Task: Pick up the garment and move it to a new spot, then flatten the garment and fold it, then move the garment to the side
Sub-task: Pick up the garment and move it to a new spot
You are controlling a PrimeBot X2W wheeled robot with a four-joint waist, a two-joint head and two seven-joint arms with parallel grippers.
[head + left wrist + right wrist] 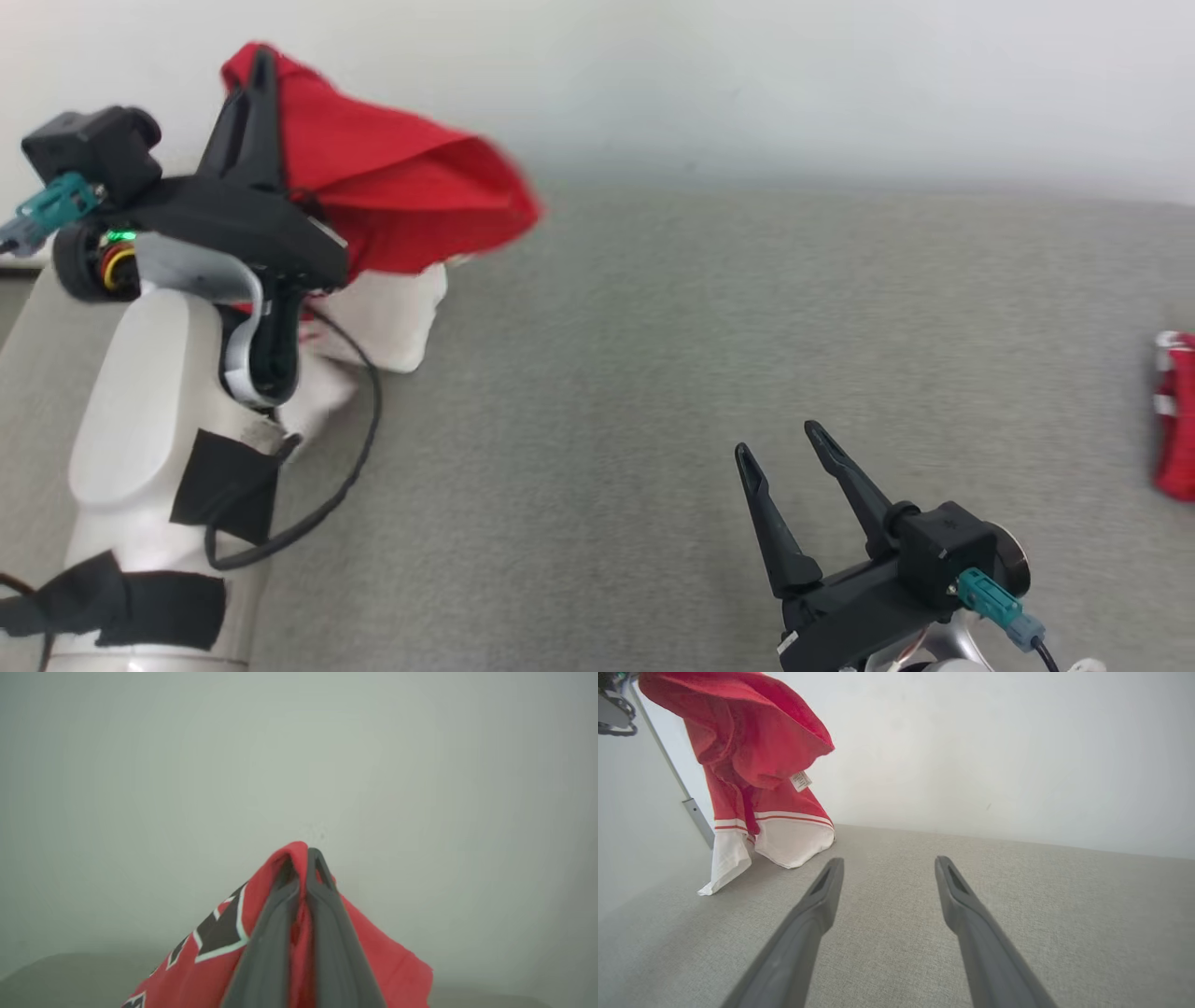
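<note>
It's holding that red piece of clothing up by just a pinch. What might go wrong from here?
1. The left gripper pinches only a small fold at the top of the garment; the cloth might slip out as the arm moves.
2. The white hem rests on the table, so it may drag and bunch up.
3. The right gripper hangs open, apart from the garment; held at one point, it may land crumpled.

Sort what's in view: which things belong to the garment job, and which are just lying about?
Job: red and white garment, hanging with its white hem on the grey surface; left gripper, shut on it; right gripper, open.
Lying about: red bundle, far right on the surface.
</note>
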